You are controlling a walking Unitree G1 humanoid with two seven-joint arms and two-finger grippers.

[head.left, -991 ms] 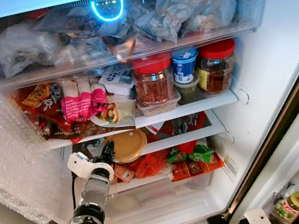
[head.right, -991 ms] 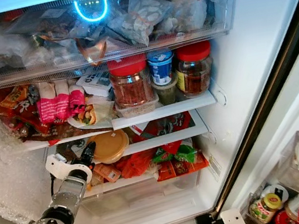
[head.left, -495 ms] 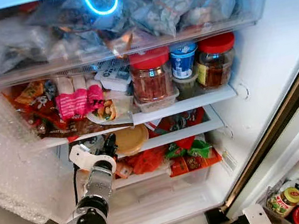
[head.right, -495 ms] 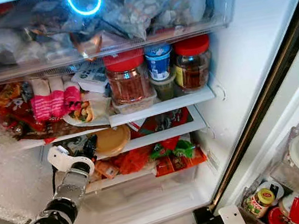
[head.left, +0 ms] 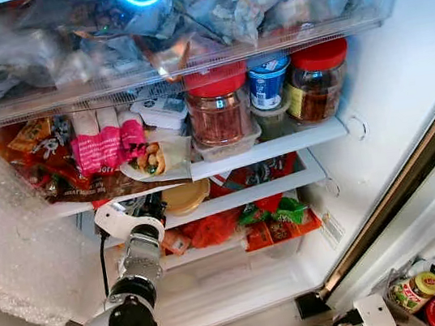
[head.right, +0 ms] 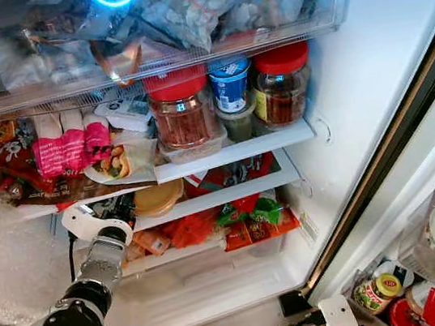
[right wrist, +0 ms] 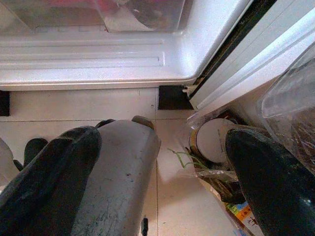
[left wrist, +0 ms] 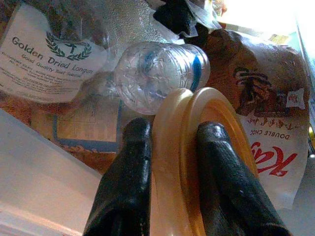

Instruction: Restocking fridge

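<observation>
Two jars [head.left: 220, 113] stand on the fridge shelf [head.left: 273, 148], with a tub [head.left: 269, 90] between them, above the round container [head.left: 185, 196].

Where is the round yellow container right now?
The round yellow container sits on the fridge's middle shelf, left side, under the food packet, and the left gripper pinches its rim beside a clear plastic bottle.

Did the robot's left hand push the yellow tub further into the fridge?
Yes. The left gripper, jaws shut on the yellow tub, has slid it inward: more of the tub now hides under the shelf holding the jars.
</observation>
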